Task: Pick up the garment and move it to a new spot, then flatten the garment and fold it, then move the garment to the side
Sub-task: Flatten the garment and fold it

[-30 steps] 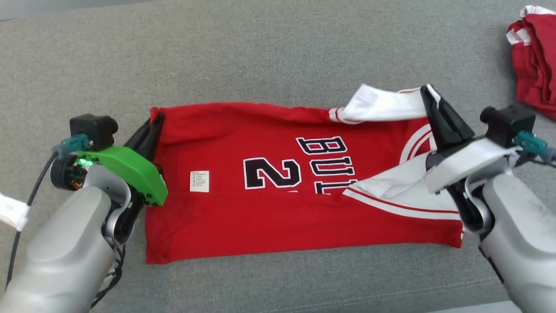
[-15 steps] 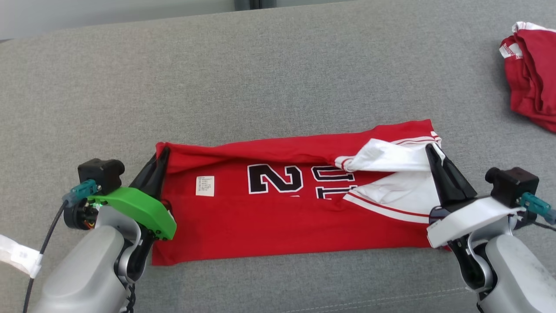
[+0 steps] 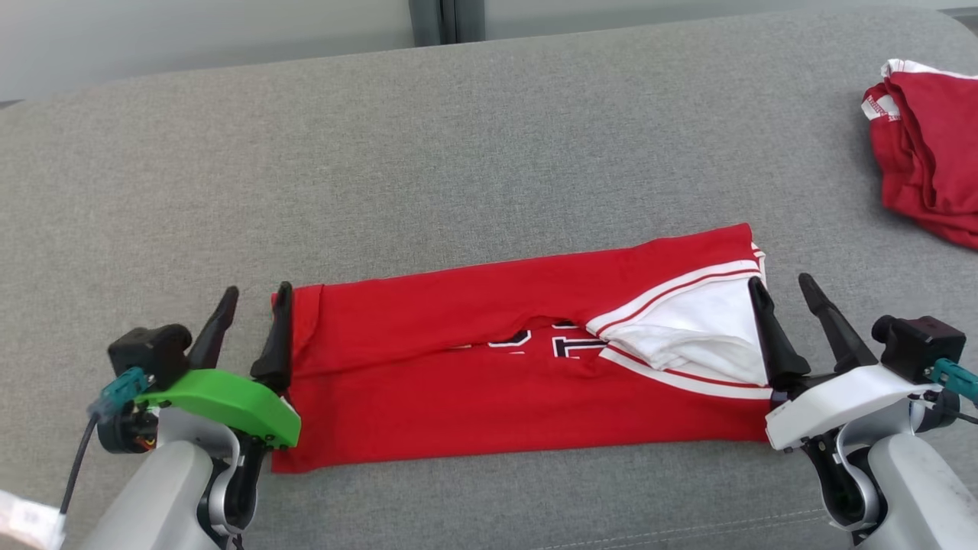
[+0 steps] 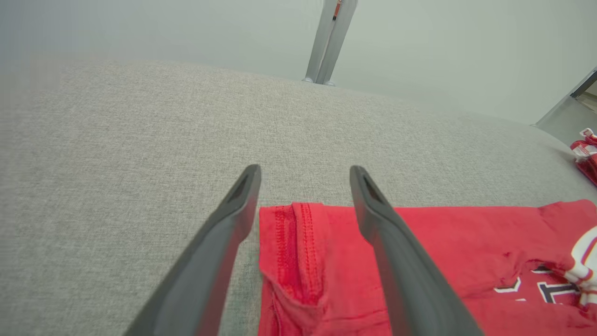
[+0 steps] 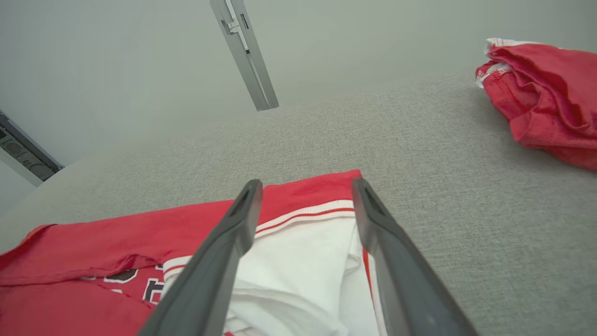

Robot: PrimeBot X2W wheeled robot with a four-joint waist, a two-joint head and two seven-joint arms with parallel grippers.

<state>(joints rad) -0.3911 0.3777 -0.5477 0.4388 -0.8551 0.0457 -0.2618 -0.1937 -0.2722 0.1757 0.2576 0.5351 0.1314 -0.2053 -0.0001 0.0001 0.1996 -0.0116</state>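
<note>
The garment (image 3: 474,382), a red jersey with white trim and dark lettering, lies folded into a long strip on the grey cushion (image 3: 458,153). My left gripper (image 3: 254,293) stands open at the strip's left end, its fingers astride the hem corner (image 4: 298,242). At the right end my right gripper (image 3: 779,283) is open too, over the white folded part (image 5: 298,275) of the garment (image 5: 93,261). Nothing is held between either pair of fingers.
A second red garment (image 3: 928,153) lies crumpled at the far right of the cushion, also in the right wrist view (image 5: 545,98). A pale wall with a metal post (image 3: 442,19) runs behind the cushion's far edge.
Both grippers opened and let go of the garment's upper edge after bringing it toward me to the middle. The fold now covers most of the lettering. The camera view shifted as well.
</note>
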